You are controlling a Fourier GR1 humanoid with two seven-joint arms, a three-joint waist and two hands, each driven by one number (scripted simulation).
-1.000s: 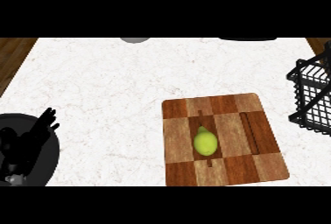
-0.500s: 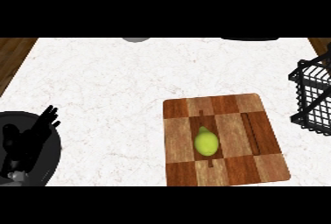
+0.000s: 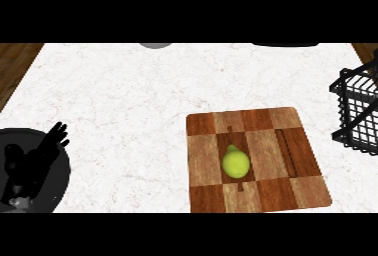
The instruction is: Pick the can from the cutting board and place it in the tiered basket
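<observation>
A yellow-green, lemon-shaped fruit, not a visible can, lies at the middle of the board, lower right of centre, with nothing touching it. The black wire basket stands at the right edge, just beside the board's upper right corner. The left hand shows at the lower left, fingers straight and pointing up, holding nothing, over a dark disc. The counter is white marble; wood floor shows at the upper left.
</observation>
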